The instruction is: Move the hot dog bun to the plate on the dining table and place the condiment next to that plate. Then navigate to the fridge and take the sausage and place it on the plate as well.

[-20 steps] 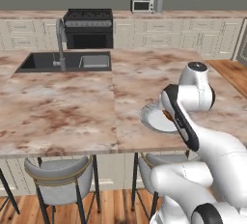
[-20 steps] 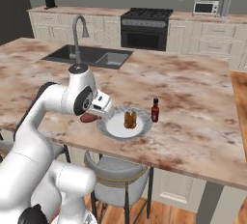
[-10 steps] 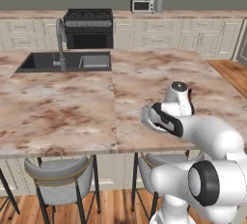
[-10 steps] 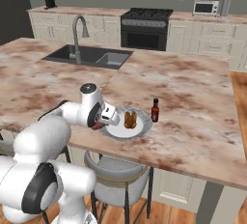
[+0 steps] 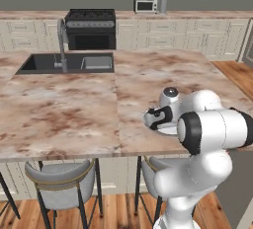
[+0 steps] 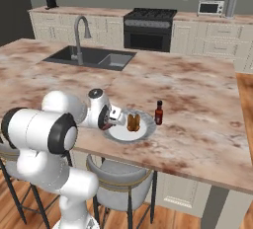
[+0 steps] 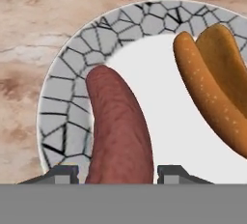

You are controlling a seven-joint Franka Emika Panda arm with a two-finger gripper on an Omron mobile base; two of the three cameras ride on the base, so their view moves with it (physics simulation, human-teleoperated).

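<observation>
While the marbled counter (image 6: 197, 109) carries everything, the plate (image 7: 62, 107) lies near its front edge with the hot dog bun (image 7: 212, 83) on its far half. The condiment (image 6: 158, 113) stands just beside the plate. The jaws (image 7: 116, 172) grip the sausage (image 7: 118, 131) over the plate's rim.

Between the gripper's (image 7: 118, 172) fingertips lies the sausage (image 7: 118, 131), filling the gap. To its right on the plate (image 7: 62, 102) the hot dog bun (image 7: 212, 83) blocks that side; white plate floor between them is free. Beyond the plate, the condiment (image 6: 158, 113) stands upright; past it, open dining table (image 6: 207, 109).
</observation>
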